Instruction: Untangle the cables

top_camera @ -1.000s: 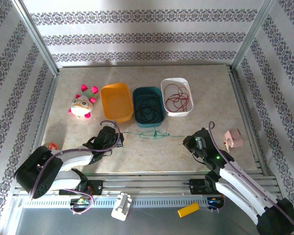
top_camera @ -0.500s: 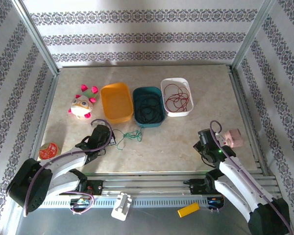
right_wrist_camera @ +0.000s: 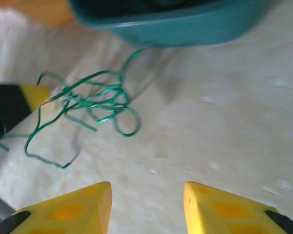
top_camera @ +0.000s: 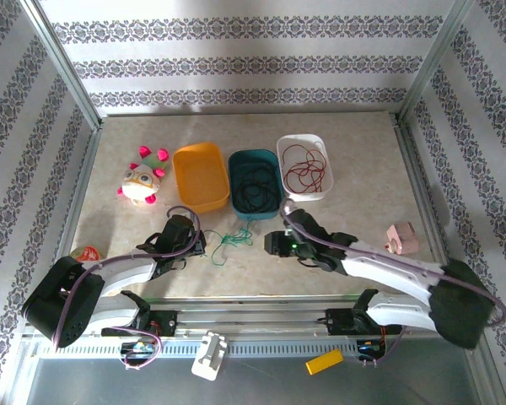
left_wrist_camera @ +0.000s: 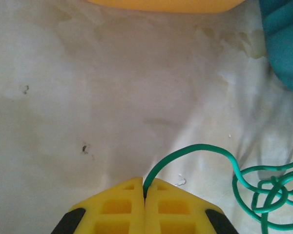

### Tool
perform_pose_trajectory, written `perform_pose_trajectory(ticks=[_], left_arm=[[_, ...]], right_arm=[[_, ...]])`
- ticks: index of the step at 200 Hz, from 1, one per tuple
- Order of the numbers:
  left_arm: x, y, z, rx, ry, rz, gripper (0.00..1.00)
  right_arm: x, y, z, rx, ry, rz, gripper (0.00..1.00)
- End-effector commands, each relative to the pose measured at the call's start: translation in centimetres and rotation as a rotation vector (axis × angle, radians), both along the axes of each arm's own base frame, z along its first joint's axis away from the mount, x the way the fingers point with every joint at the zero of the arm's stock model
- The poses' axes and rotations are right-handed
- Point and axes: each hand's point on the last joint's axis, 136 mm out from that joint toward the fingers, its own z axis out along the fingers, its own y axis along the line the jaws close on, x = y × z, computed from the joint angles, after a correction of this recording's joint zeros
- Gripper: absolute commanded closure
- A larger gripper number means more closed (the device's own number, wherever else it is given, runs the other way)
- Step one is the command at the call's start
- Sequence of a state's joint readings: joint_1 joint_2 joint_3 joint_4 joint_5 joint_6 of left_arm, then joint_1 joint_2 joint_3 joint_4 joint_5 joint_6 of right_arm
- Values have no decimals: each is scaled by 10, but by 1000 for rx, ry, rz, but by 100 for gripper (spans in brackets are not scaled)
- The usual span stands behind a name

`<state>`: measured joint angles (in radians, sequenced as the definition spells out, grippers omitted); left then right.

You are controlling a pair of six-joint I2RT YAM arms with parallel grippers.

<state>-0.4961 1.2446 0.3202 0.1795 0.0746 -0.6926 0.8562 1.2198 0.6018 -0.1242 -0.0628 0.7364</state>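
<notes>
Lying before the teal tray [top_camera: 257, 214] — green cable [top_camera: 228, 243], orange tray [top_camera: 201, 173] near.

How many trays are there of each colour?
orange tray: 1
teal tray: 1
white tray: 1
Total: 3

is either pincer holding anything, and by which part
The left pincer is shut on the green cable, pinching a single strand beside its knotted part. The right pincer is open and holds nothing.
</notes>
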Motion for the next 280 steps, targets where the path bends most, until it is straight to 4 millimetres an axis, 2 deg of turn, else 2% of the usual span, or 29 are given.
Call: perform_pose_trajectory(ticks=[1, 40, 60, 86, 124, 141, 169, 227, 236, 257, 280], left_arm=[[6, -4, 8, 9, -23, -20, 100], [1, -5, -1, 15, 8, -21, 100], [0, -6, -3, 17, 17, -27, 100], [0, -7, -4, 18, 17, -31, 100], [-1, -7, -5, 21, 18, -36, 100], [-2, -6, -5, 25, 18, -33, 100], [-2, -5, -6, 27, 18, -32, 100], [-2, -5, -6, 28, 15, -27, 100], [-2, -5, -6, 28, 15, -28, 100], [-2, -3, -7, 33, 16, -18, 100], [-1, 4, -7, 51, 13, 22, 100]], right_arm=[[4, 36, 3, -2, -35, 128, 58], [28, 57, -11, -46, -22, 97, 59], [37, 61, -20, -75, -10, 65, 59], [44, 63, -31, -103, 6, 42, 61], [54, 51, -48, -152, 25, -40, 65], [56, 44, -56, -163, 40, -79, 69], [57, 38, -62, -173, 52, -103, 68], [52, 47, -70, -140, 96, -98, 69], [51, 48, -70, -139, 96, -93, 75], [52, 44, -69, -145, 83, -112, 100], [54, 28, -62, -161, 47, -170, 100]])
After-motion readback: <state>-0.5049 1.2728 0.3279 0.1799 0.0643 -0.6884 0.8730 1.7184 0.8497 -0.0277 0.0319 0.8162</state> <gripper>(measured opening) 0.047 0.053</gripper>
